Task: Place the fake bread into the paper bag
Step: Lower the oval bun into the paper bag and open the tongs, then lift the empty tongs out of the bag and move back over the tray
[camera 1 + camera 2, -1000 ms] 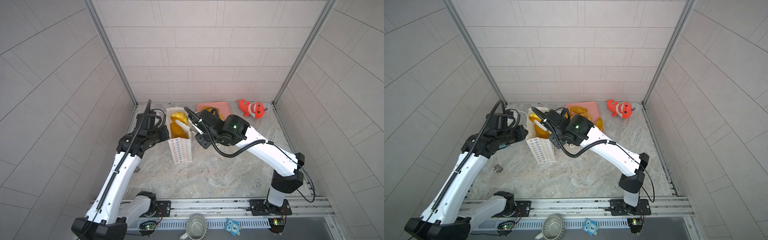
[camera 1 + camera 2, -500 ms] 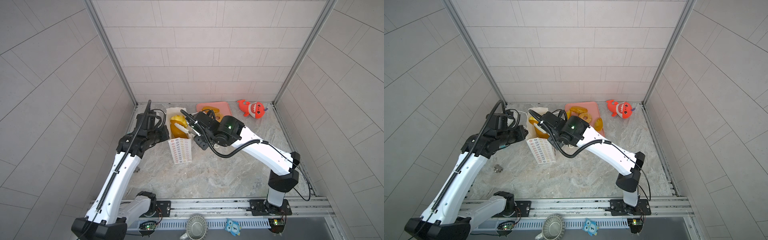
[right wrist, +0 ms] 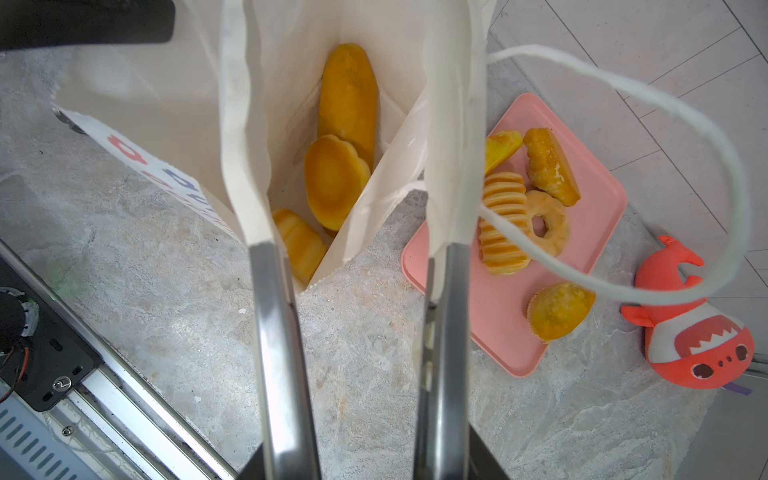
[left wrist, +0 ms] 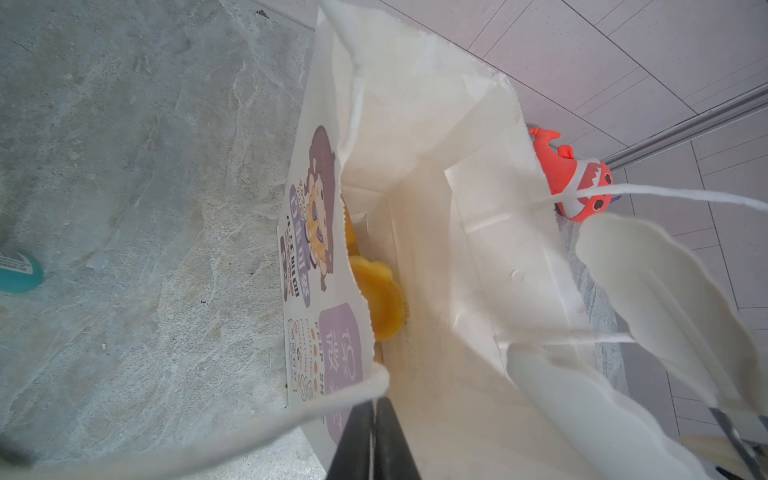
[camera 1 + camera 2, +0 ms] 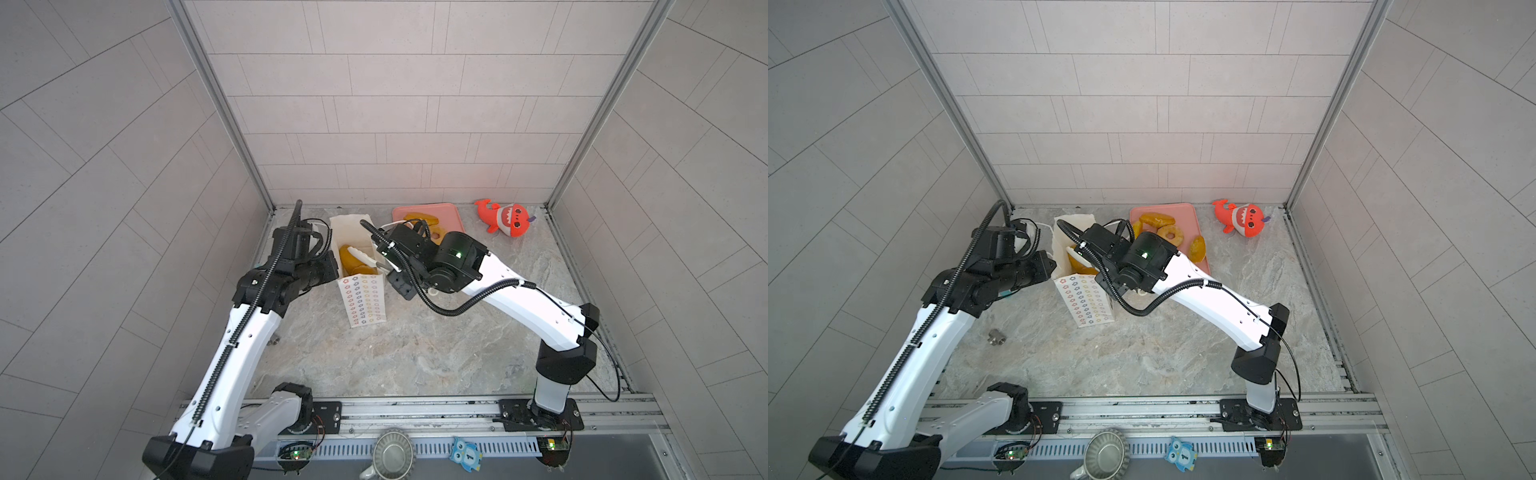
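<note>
Marble table [image 5: 415, 353], seen in both top views. The bag [image 5: 363, 299] stands upright with its mouth open, left of centre. Its printed face reads "KEEP SM…" beside a cartoon girl; the other characters are unclear. A pink tray [image 3: 498, 324] lies just beside the bag, with the shark [image 3: 698, 345] beyond it. Bread [image 3: 334, 180]: three pieces are inside the bag and five are on the tray. Left gripper [image 4: 374, 432]: the black jaws are pressed together on the bag's printed wall at the rim. Right gripper [image 5: 365, 257]: the white fingers [image 3: 245, 124] are spread and empty. One finger is inside the bag's mouth and the other is at its tray-side wall, crossed by a cord handle [image 3: 623, 95]. The owl tag [image 5: 465, 455] at the front edge bears "1".
</note>
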